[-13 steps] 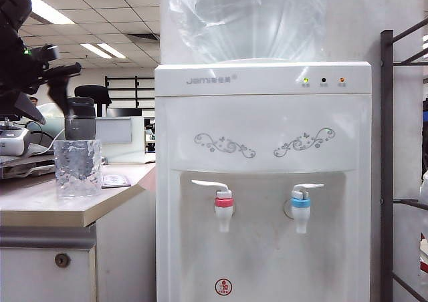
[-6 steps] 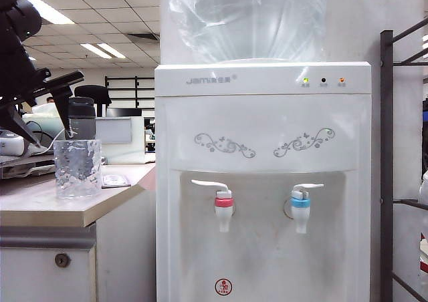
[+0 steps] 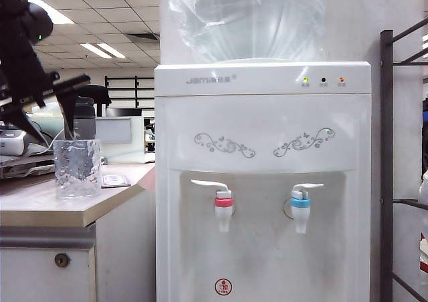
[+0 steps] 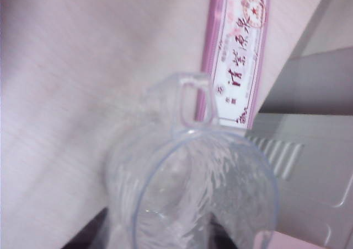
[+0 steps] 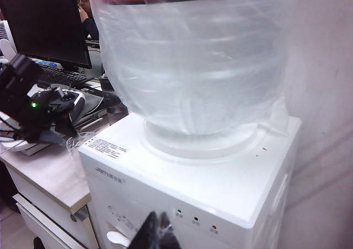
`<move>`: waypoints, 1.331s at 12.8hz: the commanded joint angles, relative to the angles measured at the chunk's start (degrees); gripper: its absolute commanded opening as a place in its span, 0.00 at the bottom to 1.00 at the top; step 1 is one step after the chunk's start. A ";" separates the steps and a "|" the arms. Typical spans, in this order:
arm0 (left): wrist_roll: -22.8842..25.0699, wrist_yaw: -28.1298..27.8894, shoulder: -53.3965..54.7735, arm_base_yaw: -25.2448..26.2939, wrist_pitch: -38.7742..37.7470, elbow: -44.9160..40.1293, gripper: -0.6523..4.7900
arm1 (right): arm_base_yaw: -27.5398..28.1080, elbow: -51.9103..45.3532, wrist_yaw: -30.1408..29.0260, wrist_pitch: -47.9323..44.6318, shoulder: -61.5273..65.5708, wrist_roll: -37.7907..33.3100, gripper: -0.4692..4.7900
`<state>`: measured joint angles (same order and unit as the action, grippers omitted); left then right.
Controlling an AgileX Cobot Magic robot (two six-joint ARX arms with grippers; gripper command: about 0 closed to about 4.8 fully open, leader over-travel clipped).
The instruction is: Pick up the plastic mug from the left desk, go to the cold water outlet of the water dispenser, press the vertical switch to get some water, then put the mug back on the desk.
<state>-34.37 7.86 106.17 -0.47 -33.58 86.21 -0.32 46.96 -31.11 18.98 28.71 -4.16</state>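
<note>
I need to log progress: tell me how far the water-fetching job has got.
Done: nothing yet; the plastic mug stands on the left desk, apparently empty. In hand: the left gripper hangs just above the mug's rim, jaws apart; the right gripper is held in front of the water dispenser. Left: lifting, pressing the vertical switch, returning the mug.

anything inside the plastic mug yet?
No water shows: the plastic mug on the left desk looks empty in the left wrist view, rippled walls only. Its bottom is cut off there. The left gripper sits above its rim; the right gripper is up by the water dispenser.
</note>
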 commanded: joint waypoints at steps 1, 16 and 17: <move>8.28 -7.56 4.42 0.13 -19.08 17.77 0.55 | -0.07 0.44 -0.11 0.46 -0.39 -0.13 0.08; 7.39 -10.93 14.97 -3.78 -21.38 23.34 0.14 | -0.04 0.42 0.09 1.81 -0.39 -0.13 0.08; 7.34 -10.43 14.97 -3.78 -20.90 23.34 0.14 | -0.07 0.42 0.07 1.84 -0.44 -0.13 0.08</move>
<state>-27.00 -2.59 121.30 -4.21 -54.68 109.47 -0.30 46.98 -31.07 21.52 28.38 -4.19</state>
